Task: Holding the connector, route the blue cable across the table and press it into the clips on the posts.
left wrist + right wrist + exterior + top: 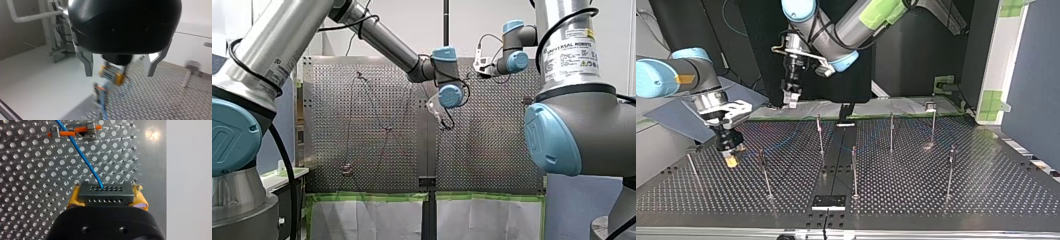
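**STATUS: CONNECTOR HELD IN RIGHT PINCER**

My right pincer (731,159), fitted with yellow pads, was pinching the dark connector (105,194) well above the perforated desk (986,190), at the top view's 8 o'clock. The blue cable (80,152) left the connector and ran ahead of the pincer, crossing an orange-trimmed clip (88,130). My left pincer (119,73) hung at the top view's 11 o'clock, over the desk's far edge, with its metal fingers spread and empty. Thin posts (854,172) stood upright across the desk.
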